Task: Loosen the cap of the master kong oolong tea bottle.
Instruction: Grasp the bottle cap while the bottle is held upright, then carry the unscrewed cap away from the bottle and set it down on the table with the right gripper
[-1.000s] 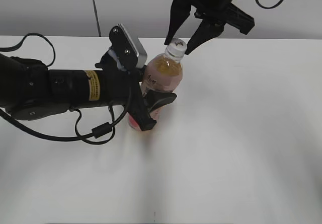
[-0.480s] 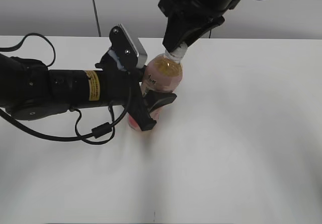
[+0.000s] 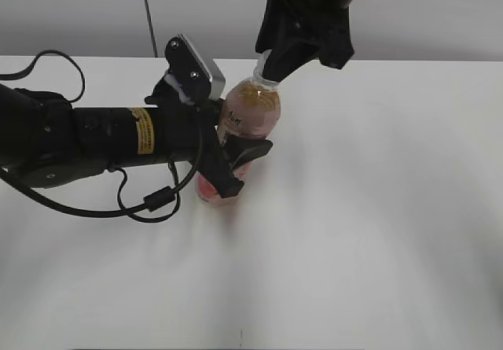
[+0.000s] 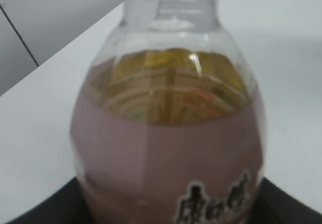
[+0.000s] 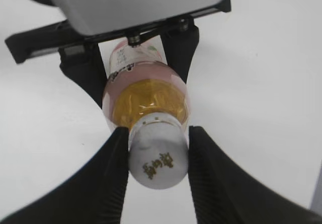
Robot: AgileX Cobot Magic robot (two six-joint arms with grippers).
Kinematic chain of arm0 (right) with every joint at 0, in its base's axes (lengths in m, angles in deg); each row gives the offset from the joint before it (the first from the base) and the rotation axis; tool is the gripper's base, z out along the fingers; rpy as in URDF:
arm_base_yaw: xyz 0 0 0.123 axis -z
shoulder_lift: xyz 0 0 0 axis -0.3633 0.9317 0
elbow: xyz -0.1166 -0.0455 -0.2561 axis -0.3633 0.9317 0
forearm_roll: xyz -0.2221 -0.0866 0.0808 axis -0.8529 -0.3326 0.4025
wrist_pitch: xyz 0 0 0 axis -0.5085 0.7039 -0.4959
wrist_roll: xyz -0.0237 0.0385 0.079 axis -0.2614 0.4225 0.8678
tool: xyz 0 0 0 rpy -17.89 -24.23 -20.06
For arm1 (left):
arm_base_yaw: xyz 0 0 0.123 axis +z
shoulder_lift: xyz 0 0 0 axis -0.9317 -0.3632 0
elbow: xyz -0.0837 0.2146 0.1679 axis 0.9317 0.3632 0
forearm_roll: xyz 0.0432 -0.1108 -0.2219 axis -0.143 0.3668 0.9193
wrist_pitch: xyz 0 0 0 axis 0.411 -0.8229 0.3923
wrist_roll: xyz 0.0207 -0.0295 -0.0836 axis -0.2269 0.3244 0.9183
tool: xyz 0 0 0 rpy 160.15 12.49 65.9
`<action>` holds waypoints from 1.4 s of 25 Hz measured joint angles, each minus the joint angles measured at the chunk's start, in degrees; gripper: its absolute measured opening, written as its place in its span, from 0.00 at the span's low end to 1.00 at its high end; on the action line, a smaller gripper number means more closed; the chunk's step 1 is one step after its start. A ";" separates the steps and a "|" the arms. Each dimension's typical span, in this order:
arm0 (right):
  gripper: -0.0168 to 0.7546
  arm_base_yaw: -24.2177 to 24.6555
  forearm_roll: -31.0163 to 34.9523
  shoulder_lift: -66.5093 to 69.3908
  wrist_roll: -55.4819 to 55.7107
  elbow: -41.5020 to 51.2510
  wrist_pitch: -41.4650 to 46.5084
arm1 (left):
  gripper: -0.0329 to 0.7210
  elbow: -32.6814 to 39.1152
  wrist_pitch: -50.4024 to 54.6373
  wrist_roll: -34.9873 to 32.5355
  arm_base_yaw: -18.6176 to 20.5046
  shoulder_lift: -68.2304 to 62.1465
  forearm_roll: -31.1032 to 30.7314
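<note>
The master kong oolong tea bottle [image 3: 250, 118] stands on the white table, amber tea above a pink label. My left gripper [image 3: 236, 160] is shut on its body from the left. In the left wrist view the bottle [image 4: 168, 133] fills the frame, with the dark jaws [image 4: 166, 215] at the bottom corners. My right gripper [image 3: 271, 65] reaches down from above and hides most of the cap [image 3: 265, 74]. In the right wrist view its two black fingers [image 5: 157, 152] press either side of the white cap [image 5: 158, 153], above the bottle's shoulder [image 5: 149, 103].
The white table [image 3: 377, 208] stretches to the right and front of the bottle. The left arm's black body and cables [image 3: 86, 141] lie across the left side. A grey wall [image 3: 440, 20] stands behind the table's far edge.
The right gripper stayed shut on the cap, and its wrist has turned. The bottle top and the left gripper shifted slightly left.
</note>
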 joint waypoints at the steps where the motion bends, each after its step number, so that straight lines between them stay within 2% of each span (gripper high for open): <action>1: 0.38 0.00 0.00 0.00 -5.41 0.00 -0.07 | 0.57 0.00 0.00 0.00 0.00 0.00 0.07; 8: 0.38 0.00 -0.24 0.00 -35.72 0.00 -0.13 | 0.57 0.00 -0.05 0.14 0.06 0.00 0.29; 13: 0.38 0.00 0.10 0.04 -45.06 0.00 -0.68 | 0.57 0.00 -0.10 0.19 0.12 0.00 0.57; 28: 0.38 0.00 1.16 -3.63 -41.26 0.00 -3.96 | 0.57 0.00 -2.99 -0.32 -0.23 0.00 1.31; 35: 0.38 2.33 -0.37 -4.63 -27.83 0.00 -3.99 | 0.57 0.42 -5.96 -0.51 -0.30 -0.05 8.43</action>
